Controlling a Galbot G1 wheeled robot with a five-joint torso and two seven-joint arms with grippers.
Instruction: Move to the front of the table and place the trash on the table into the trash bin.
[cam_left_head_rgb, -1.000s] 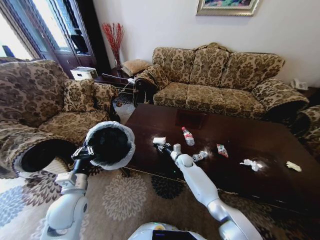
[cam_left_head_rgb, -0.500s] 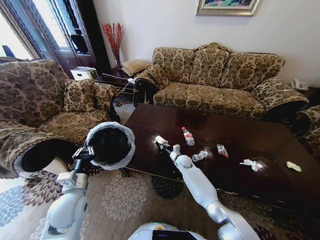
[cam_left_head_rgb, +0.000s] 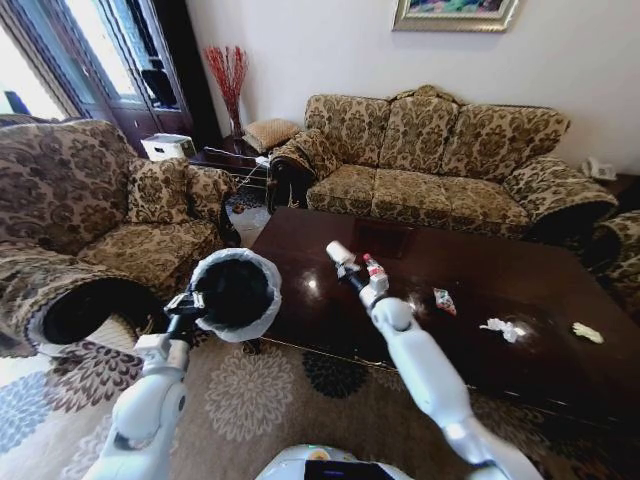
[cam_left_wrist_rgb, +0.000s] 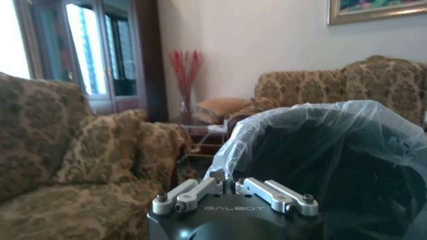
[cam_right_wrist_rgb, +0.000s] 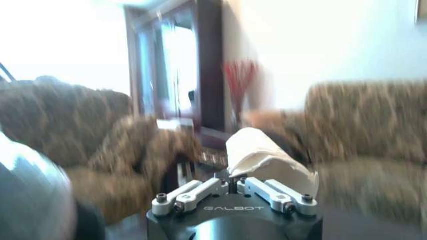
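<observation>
While the right gripper (cam_left_head_rgb: 346, 262) hangs above the table (cam_left_head_rgb: 480, 300) near the centre of the head view, its jaws are clenched on a white paper cup (cam_left_head_rgb: 339, 252), lifted clear of the dark wood. That same cup (cam_right_wrist_rgb: 263, 157) rises just past the fingers (cam_right_wrist_rgb: 193, 192) in the right wrist view. Over at centre-left, the left gripper (cam_left_head_rgb: 192, 301) grips the trash bin (cam_left_head_rgb: 238, 293) by its bagged rim, jaws shut on it, holding the bin off the table's left end. On the tabletop, the red-capped bottle (cam_left_head_rgb: 375, 271) lies just right of the raised gripper, a colourful wrapper (cam_left_head_rgb: 443, 300) farther right, then a white wad (cam_left_head_rgb: 502, 328), and another wad (cam_left_head_rgb: 588, 332) at the right edge.
</observation>
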